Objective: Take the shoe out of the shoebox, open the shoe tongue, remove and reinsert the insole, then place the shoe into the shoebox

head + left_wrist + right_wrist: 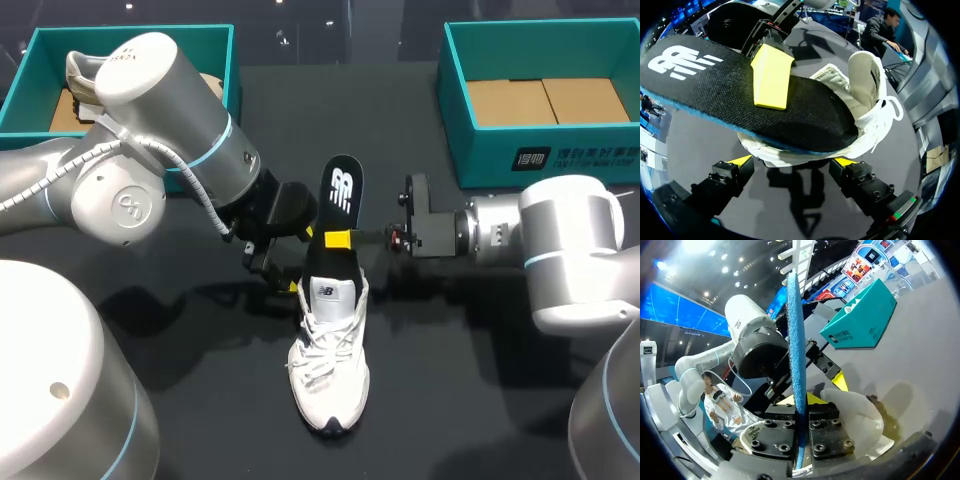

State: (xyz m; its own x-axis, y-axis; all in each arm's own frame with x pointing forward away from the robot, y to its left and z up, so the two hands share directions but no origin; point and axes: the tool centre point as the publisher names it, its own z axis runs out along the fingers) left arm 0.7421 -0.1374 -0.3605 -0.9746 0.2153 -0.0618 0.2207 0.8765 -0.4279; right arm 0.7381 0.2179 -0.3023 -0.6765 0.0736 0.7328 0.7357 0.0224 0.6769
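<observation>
The white shoe [330, 360] rests on its sole in the middle of the dark table [470, 400], toe toward the near edge and heel toward the far one, outside both boxes; its tongue [865, 75] stands up from the laces. The black insole [342, 190], blue underneath, sticks out of the shoe's opening and rises over the heel toward the far side, its front end inside the shoe. Our right gripper [340, 238] comes in from the right and pinches the insole about midway along, one yellow tip flat on its top face. Our left gripper [793, 162] sits at the shoe's left side by the heel, its fingers spread wide; the tips are just beside the shoe, and we cannot tell whether they touch it. Further out, the teal left shoebox [20, 80] stands at the far left, partly behind our left arm [170, 110]; the teal right shoebox [455, 110] stands at the far right, with brown cardboard on its floor, well apart from the shoe.
</observation>
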